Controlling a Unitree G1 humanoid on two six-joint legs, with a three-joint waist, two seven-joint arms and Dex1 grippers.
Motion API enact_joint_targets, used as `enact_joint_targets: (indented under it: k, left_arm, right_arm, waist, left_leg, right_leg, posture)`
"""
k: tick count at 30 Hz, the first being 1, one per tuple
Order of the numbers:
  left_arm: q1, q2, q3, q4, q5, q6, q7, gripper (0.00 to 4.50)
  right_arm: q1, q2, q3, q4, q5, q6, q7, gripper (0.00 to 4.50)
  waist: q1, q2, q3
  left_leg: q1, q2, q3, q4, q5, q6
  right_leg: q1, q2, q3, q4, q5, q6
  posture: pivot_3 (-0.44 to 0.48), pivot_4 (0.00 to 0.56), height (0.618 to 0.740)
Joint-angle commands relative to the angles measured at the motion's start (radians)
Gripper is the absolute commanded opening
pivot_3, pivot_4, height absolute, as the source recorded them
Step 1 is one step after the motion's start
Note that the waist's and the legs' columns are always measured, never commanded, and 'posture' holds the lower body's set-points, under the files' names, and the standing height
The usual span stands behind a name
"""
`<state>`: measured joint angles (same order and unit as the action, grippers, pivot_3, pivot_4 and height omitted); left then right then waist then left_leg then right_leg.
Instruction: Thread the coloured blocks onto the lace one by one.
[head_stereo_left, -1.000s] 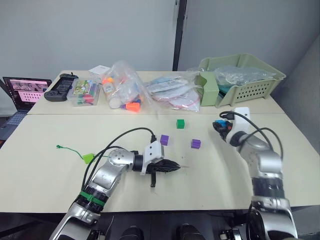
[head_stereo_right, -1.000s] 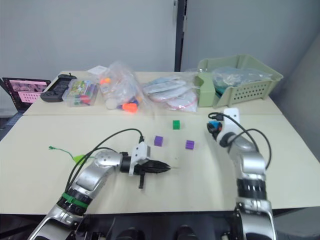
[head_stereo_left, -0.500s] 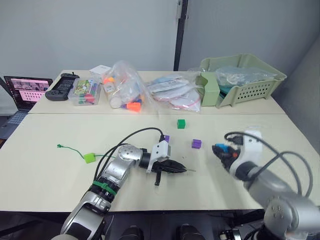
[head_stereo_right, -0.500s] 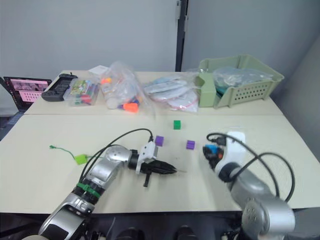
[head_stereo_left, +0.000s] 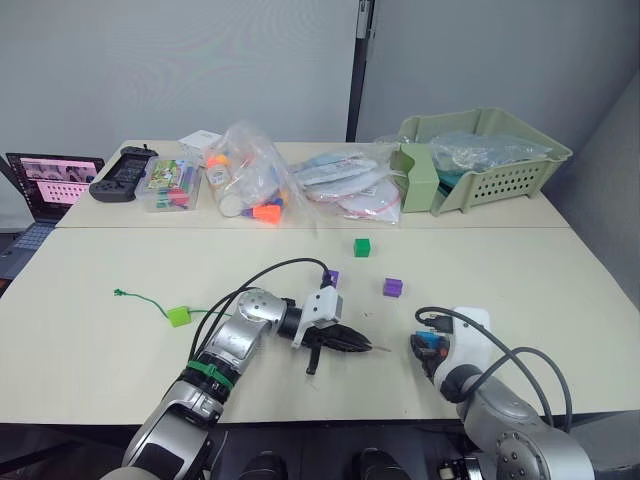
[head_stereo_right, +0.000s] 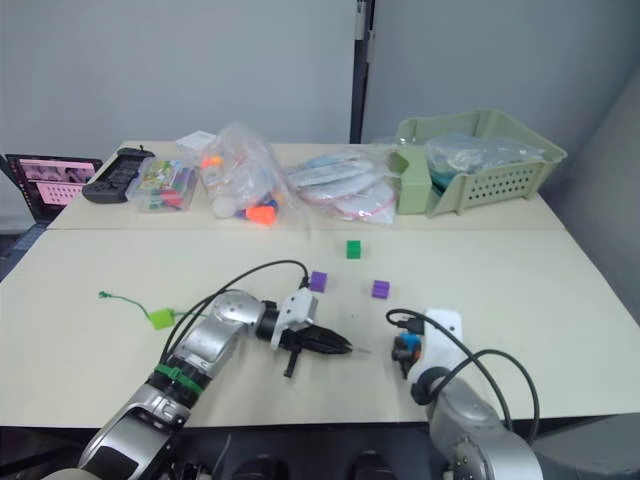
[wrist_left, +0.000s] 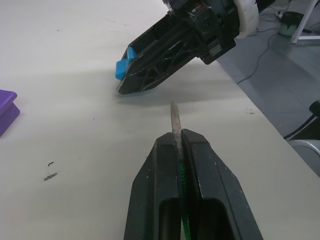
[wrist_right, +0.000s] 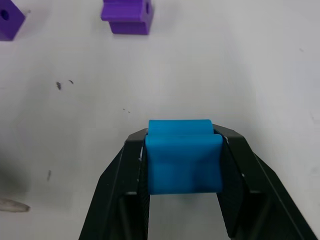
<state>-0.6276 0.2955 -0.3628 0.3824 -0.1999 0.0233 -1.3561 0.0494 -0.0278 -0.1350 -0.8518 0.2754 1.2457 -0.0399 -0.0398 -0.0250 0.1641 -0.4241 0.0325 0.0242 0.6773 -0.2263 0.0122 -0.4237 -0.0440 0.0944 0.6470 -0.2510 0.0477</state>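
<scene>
My left gripper (head_stereo_left: 360, 345) is shut on the lace (wrist_left: 174, 120), whose grey stiff tip sticks out just past the fingers. The green cord trails left across the table to its knotted end (head_stereo_left: 119, 293), with a lime green block (head_stereo_left: 179, 316) lying along it. My right gripper (wrist_right: 184, 139) is shut on a blue block (wrist_right: 185, 156). It hovers low over the table, a short gap to the right of the lace tip, and the blue block (wrist_left: 122, 67) faces that tip. Two purple blocks (head_stereo_left: 393, 287) (head_stereo_left: 331, 277) and a dark green block (head_stereo_left: 361, 247) lie behind the grippers.
Clear bags of toys (head_stereo_left: 248, 175), a small clear box (head_stereo_left: 172, 186) and a black controller (head_stereo_left: 122, 174) line the back of the table. A green basket (head_stereo_left: 480, 160) stands at the back right, and a laptop (head_stereo_left: 55, 180) sits at the far left.
My right arm has swung from the right side down toward the front middle, carrying the blue block close to the lace tip. The left gripper shifted slightly right with the lace.
</scene>
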Motion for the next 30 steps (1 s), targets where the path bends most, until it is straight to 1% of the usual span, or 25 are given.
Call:
enact_joint_targets:
  k: [1, 2, 4, 5, 8, 9, 10, 13, 14, 16, 17, 18, 19, 20, 21, 24, 26, 28, 30]
  left_arm:
    - [-0.001, -0.002, 0.011, -0.032, -0.005, -0.006, -0.003, 0.0]
    - [-0.002, -0.003, 0.011, -0.031, -0.005, -0.006, -0.001, 0.0]
    - [-0.005, -0.007, 0.012, -0.028, -0.004, -0.008, 0.004, 0.0]
    - [-0.007, -0.009, 0.012, -0.026, -0.003, -0.009, 0.007, 0.0]
    - [-0.005, -0.01, 0.013, -0.026, -0.002, -0.011, 0.01, 0.0]
    - [-0.004, -0.011, 0.015, -0.027, -0.001, -0.012, 0.016, 0.0]
    - [-0.002, -0.011, 0.017, -0.028, -0.001, -0.013, 0.022, 0.0]
    - [0.003, -0.01, 0.024, -0.033, -0.001, -0.013, 0.037, 0.0]
    - [0.005, -0.009, 0.026, -0.035, -0.001, -0.012, 0.041, 0.0]
    - [0.012, -0.008, 0.028, -0.042, -0.001, -0.009, 0.05, 0.0]
    - [0.017, -0.007, 0.03, -0.047, -0.001, -0.008, 0.055, 0.0]
    - [0.021, -0.006, 0.031, -0.053, -0.001, -0.006, 0.061, 0.0]
    - [0.025, -0.005, 0.031, -0.058, -0.001, -0.004, 0.065, 0.0]
    - [0.029, -0.004, 0.031, -0.064, -0.002, -0.001, 0.069, 0.0]
    - [0.034, -0.002, 0.031, -0.074, -0.002, 0.002, 0.074, 0.0]
    - [0.047, 0.006, 0.036, -0.097, -0.002, 0.011, 0.088, 0.0]
    - [0.056, 0.013, 0.042, -0.112, -0.003, 0.019, 0.1, 0.0]
    - [0.067, 0.022, 0.046, -0.129, -0.006, 0.028, 0.108, 0.0]
    - [0.079, 0.03, 0.049, -0.146, -0.009, 0.037, 0.111, 0.0]
  right_arm:
    - [0.014, 0.002, 0.011, -0.01, -0.008, -0.037, 0.0, 1.2]
    - [0.016, 0.002, 0.008, -0.012, -0.007, -0.037, 0.002, 2.25]
    - [0.01, -0.01, -0.002, -0.029, 0.005, -0.016, 0.019, 2.96]
    - [0.008, -0.037, -0.009, -0.039, 0.013, -0.002, 0.039, 3.24]
    - [0.005, -0.105, -0.022, -0.057, 0.028, 0.023, 0.088, 4.29]
    - [-0.015, -0.169, -0.062, -0.065, 0.055, 0.04, 0.143, 4.47]
    - [-0.043, -0.247, -0.106, -0.068, 0.084, 0.058, 0.205, 4.47]
    - [-0.137, -0.414, -0.213, -0.049, 0.179, 0.101, 0.354, 4.47]
    - [-0.17, -0.467, -0.236, -0.034, 0.219, 0.115, 0.407, 4.47]
    - [-0.22, -0.617, -0.26, 0.014, 0.301, 0.1, 0.557, 4.47]
    - [-0.221, -0.721, -0.245, 0.039, 0.322, 0.05, 0.658, 4.47]
    - [-0.199, -0.846, -0.205, 0.062, 0.298, -0.061, 0.779, 4.47]
    - [-0.181, -0.944, -0.164, 0.081, 0.269, -0.156, 0.865, 4.47]
    - [-0.158, -1.03, -0.125, 0.107, 0.232, -0.248, 0.938, 4.47]
    - [-0.151, -1.082, -0.101, 0.144, 0.216, -0.309, 0.987, 4.47]
    - [-0.172, -1.12, -0.069, 0.241, 0.231, -0.399, 1.063, 4.47]
    - [-0.179, -1.15, -0.041, 0.288, 0.204, -0.458, 1.102, 4.47]
    - [-0.187, -1.175, -0.02, 0.333, 0.172, -0.498, 1.116, 4.47]
    - [-0.193, -1.175, -0.014, 0.354, 0.165, -0.507, 1.112, 4.47]
  waist:
    - [0.0, 0.0, 0.0]
    - [0.0, 0.0, 0.0]
    - [0.001, 0.0, 0.0]
    - [0.001, 0.0, 0.0]
    - [0.002, 0.0, 0.0]
    - [0.002, 0.0, 0.0]
    - [0.001, 0.0, 0.0]
    - [0.001, 0.0, 0.0]
    - [0.001, 0.0, 0.0]
    - [0.001, 0.0, 0.0]
    - [0.001, 0.0, 0.0]
    - [0.003, 0.0, 0.0]
    - [0.006, 0.0, 0.0]
    - [0.007, 0.0, 0.0]
    - [0.006, 0.0, 0.0]
    - [0.007, -0.002, 0.001]
    - [0.011, -0.001, 0.001]
    - [0.016, -0.001, 0.001]
    - [0.02, -0.001, 0.0]
  left_leg:
    - [0.0, 0.0, 0.0, 0.0, 0.0, 0.0]
    - [0.0, 0.0, 0.0, 0.0, 0.0, 0.0]
    - [0.0, 0.0, 0.0, 0.0, 0.0, 0.0]
    - [0.0, 0.0, 0.0, 0.0, 0.0, 0.0]
    - [0.0, 0.0, 0.0, 0.0, 0.0, 0.0]
    - [0.0, 0.0, 0.0, 0.0, 0.0, 0.0]
    - [0.0, 0.0, 0.0, 0.0, 0.0, 0.0]
    - [0.0, -0.001, 0.001, 0.001, 0.0, 0.0]
    - [0.0, -0.001, 0.0, 0.001, 0.0, 0.0]
    - [0.001, 0.0, 0.0, 0.001, 0.0, 0.0]
    - [0.001, 0.0, -0.001, 0.0, 0.0, 0.0]
    - [0.001, 0.0, -0.001, -0.001, 0.0, 0.0]
    - [0.0, -0.001, -0.001, -0.001, 0.0, 0.0]
    - [0.0, -0.001, -0.001, -0.001, 0.0, 0.001]
    - [0.0, -0.001, 0.0, -0.001, -0.001, 0.001]
    - [0.0, 0.0, 0.0, 0.0, -0.001, 0.001]
    - [0.0, -0.001, 0.001, 0.001, -0.001, 0.001]
    - [0.0, -0.001, 0.001, 0.002, -0.001, 0.001]
    - [0.001, -0.001, 0.001, 0.002, -0.001, 0.001]
  right_leg:
    - [0.0, 0.0, 0.0, 0.0, 0.0, 0.0]
    - [0.0, 0.0, 0.0, 0.0, 0.0, 0.0]
    - [0.0, 0.0, 0.0, 0.0, 0.0, 0.0]
    - [0.0, 0.0, 0.0, 0.0, 0.0, 0.0]
    - [0.0, 0.0, 0.0, 0.0, 0.0, 0.0]
    - [0.0, 0.0, 0.0, 0.0, 0.0, 0.0]
    - [0.0, 0.0, 0.0, 0.0, 0.0, 0.0]
    - [0.001, -0.001, 0.001, -0.001, 0.0, 0.001]
    - [0.002, 0.0, 0.0, -0.001, 0.0, 0.001]
    - [0.002, 0.001, 0.0, -0.001, 0.0, 0.001]
    - [0.002, 0.001, 0.0, -0.001, 0.0, 0.001]
    - [0.002, 0.001, 0.0, -0.001, 0.0, 0.001]
    - [0.002, 0.0, 0.0, -0.002, 0.0, 0.001]
    - [0.002, 0.0, 0.0, -0.002, -0.001, 0.001]
    - [0.002, 0.0, 0.0, -0.003, -0.001, 0.002]
    - [0.003, 0.0, 0.0, -0.005, -0.001, 0.002]
    - [0.003, 0.0, 0.001, -0.004, -0.001, 0.002]
    - [0.003, 0.0, 0.001, -0.003, -0.001, 0.002]
    - [0.003, 0.0, 0.001, -0.003, -0.001, 0.002]
  posture:
    - [0.0, 0.15, 0.734]
    - [0.0, 0.15, 0.734]
    - [0.0, 0.15, 0.734]
    - [0.0, 0.15, 0.734]
    - [0.0, 0.15, 0.734]
    - [0.0, 0.15, 0.734]
    - [0.0, 0.15, 0.734]
    - [0.0, 0.15, 0.734]
    - [0.0, 0.15, 0.734]
    - [0.0, 0.15, 0.734]
    - [0.0, 0.15, 0.734]
    - [0.0, 0.15, 0.734]
    - [0.0, 0.15, 0.734]
    - [0.0, 0.15, 0.734]
    - [0.0, 0.15, 0.734]
    - [0.0, 0.15, 0.734]
    - [0.0, 0.15, 0.734]
    - [0.0, 0.15, 0.734]
    - [0.0, 0.15, 0.734]
